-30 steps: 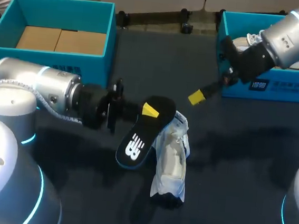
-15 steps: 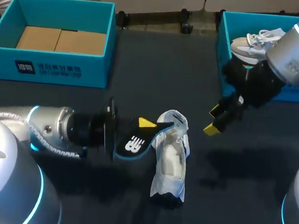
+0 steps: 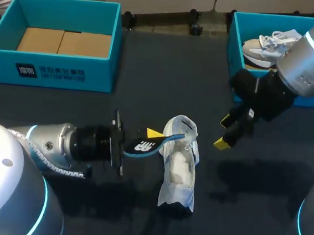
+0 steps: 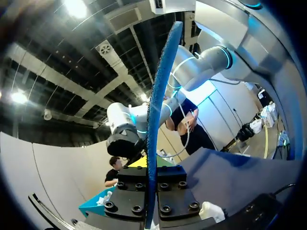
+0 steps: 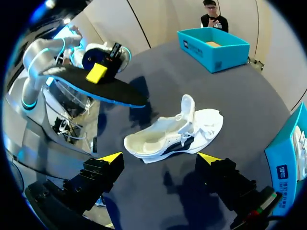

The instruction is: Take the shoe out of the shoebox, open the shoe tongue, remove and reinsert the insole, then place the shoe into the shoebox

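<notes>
Found the shoe (image 3: pixel 179 164) out of the box, lying on the table (image 3: pixel 167 68) near its middle, a bit toward the near edge; saw the tongue (image 5: pixel 188 106) standing up off the opening in the right wrist view, so judged it opened. Found the insole (image 3: pixel 143 145) out too, held just beside the shoe on its left, free end close to the shoe's far end; couldn't tell touching or not. Judged it roughly halfway: take-out, tongue and insole removal done; left to do: reinsert insole, put shoe back in a box. Noted the empty shoebox (image 3: pixel 55 71) at the far left corner; second box (image 3: pixel 236 30) at the far right corner with another shoe (image 3: pixel 264 43) inside.

Claws: read the left gripper (image 3: pixel 154 133) as clenched on the insole; saw one yellow tip on top of it, and the insole edge-on between the fingers in the left wrist view. Saw the right gripper (image 3: pixel 223 132) hanging right of the shoe, spread wide, holding nothing, touching nothing; in its own view had the shoe ahead, clear of both yellow tips.
</notes>
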Motion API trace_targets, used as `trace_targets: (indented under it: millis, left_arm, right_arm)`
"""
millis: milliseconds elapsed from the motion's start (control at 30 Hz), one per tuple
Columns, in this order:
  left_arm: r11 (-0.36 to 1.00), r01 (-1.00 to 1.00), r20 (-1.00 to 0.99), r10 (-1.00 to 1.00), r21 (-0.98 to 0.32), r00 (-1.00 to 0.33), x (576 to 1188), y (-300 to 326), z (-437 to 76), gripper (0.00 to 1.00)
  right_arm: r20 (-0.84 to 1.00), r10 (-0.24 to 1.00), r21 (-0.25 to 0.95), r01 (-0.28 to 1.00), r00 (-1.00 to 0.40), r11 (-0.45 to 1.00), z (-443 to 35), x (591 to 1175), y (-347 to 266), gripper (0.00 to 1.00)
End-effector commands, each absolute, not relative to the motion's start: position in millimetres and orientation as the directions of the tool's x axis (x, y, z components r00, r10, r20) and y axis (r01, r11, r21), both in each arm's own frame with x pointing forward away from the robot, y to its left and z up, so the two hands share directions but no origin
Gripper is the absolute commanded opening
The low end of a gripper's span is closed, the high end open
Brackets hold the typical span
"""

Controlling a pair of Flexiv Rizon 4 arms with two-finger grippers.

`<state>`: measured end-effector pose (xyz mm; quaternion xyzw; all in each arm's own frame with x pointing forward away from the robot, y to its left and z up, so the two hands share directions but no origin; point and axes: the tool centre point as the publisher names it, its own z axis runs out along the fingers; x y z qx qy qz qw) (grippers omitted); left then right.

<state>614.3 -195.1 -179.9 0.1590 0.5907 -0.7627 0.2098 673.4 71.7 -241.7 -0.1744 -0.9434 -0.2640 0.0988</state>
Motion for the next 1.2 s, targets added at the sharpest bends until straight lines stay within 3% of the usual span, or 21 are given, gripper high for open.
trace_targets:
  millis: [33, 433, 1200]
  left_arm:
    - [-0.207, 0.473, -0.45, -0.148, -0.857, -0.881, 605, -205, -176, 0.0]
    - [-0.122, 0.378, -0.363, -0.125, -0.918, -0.923, 582, -202, -185, 0.0]
    - [-0.122, 0.378, -0.363, -0.125, -0.918, -0.923, 582, -202, -185, 0.0]
  right_arm:
    - [0.241, 0.269, 0.485, 0.356, -0.932, 0.799, -254, 655, 69, 1.0]
    - [0.202, 0.22, 0.436, 0.289, -0.954, 0.852, -276, 627, 73, 1.0]
    - [0.195, 0.217, 0.419, 0.282, -0.956, 0.863, -281, 622, 74, 1.0]
